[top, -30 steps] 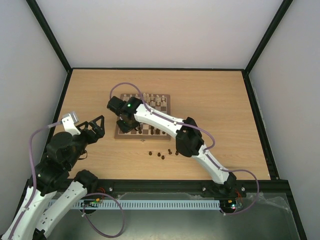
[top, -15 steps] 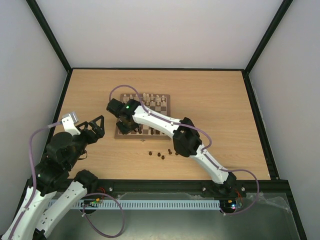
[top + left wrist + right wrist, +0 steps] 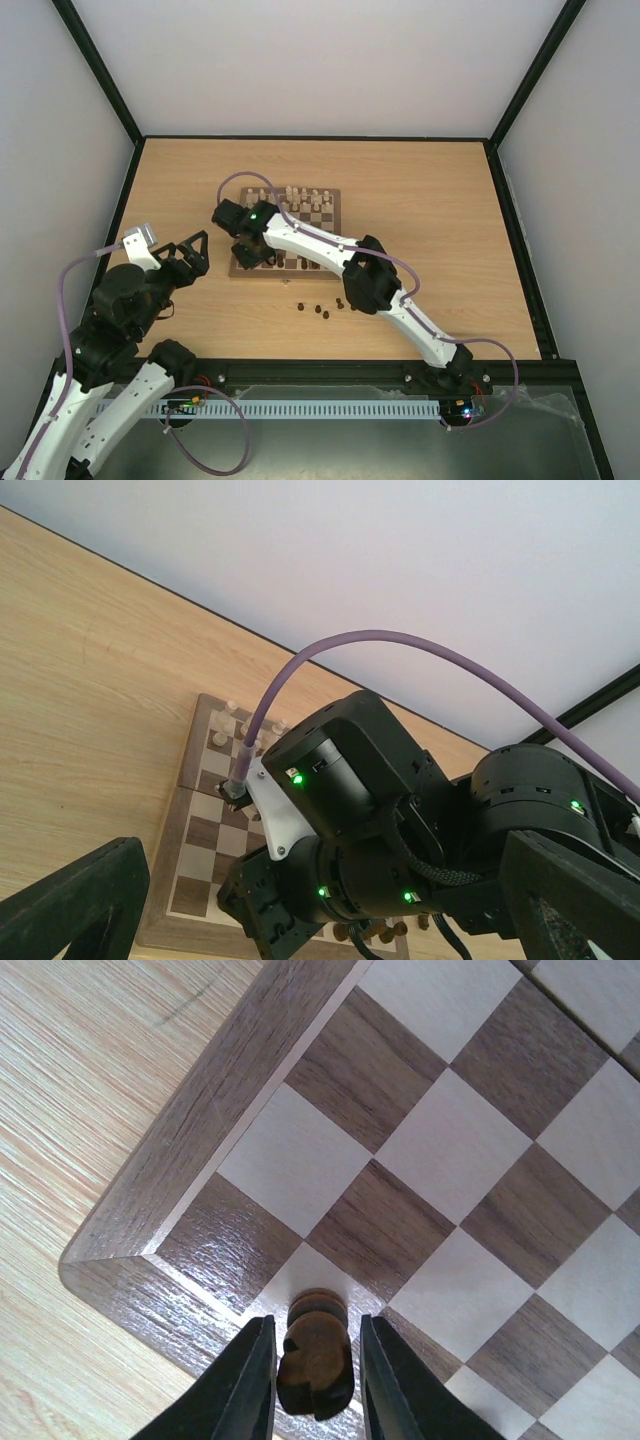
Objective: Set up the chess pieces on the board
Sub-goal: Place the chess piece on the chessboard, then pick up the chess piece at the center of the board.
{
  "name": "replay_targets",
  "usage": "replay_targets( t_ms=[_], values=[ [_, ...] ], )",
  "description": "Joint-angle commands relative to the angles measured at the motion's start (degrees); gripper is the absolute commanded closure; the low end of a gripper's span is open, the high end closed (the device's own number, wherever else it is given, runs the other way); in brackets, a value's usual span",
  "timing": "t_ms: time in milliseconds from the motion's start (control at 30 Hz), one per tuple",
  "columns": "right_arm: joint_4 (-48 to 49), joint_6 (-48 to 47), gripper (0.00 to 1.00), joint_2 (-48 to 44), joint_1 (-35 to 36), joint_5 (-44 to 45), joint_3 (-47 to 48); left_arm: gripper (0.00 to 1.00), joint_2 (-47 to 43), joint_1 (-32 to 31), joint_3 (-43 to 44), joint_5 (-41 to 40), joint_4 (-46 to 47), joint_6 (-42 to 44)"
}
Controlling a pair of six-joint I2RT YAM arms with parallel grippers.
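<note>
1. Right pincer [image 3: 315,1328] is low over a corner of the chessboard [image 3: 205,1110].
2. A dark brown chess piece [image 3: 315,1360] stands upright between its fingers, in the edge row by that corner.
3. The fingers sit close on both flanks. Clenched or just released: cannot tell.
4. Left pincer [image 3: 192,255] is spread wide over the worktop [image 3: 430,200], off the board's side.
5. Loose dark pieces [image 3: 322,311] lie on the worktop, base-ward of the right pincer.

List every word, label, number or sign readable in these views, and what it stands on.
None. No view shows readable text: the board frame carries no letters or numbers, and the right arm housing shows only green lights.
</note>
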Motion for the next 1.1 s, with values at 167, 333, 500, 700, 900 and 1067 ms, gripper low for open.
replay_targets(
  t_ms=[167, 333, 500, 700, 900, 1067],
  values=[
    [-1.7, -0.5, 0.68, 1.0, 0.4, -1.7, 1.4, 0.01, -0.6, 0.4, 0.5, -0.5, -0.3, 0.9],
    [0.6, -0.3, 0.63, -1.2, 0.4, -3.0, 0.8, 0.01, -0.6, 0.4, 0.5, -0.4, -0.4, 0.9],
    [0.2, 0.2, 0.59, -6.5, -0.1, -0.3, 0.2, 0.01, -0.6, 0.4, 0.5, -0.3, -0.3, 0.8],
    [-0.1, 1.2, 0.53, -20.5, -2.4, 6.7, -9.5, 0.01, 0.0, 0.4, -0.2, 0.8, 0.6, 0.7],
    [-0.1, 3.6, 0.51, -35.5, -10.0, 10.7, -28.6, 0.01, 1.3, 0.4, -1.2, 2.7, 1.9, 1.0],
    [2.1, 3.5, 0.53, -41.2, -18.9, 9.3, -44.5, 0.01, 3.0, 0.4, -2.8, 5.0, 4.0, 0.9]
  ],
)
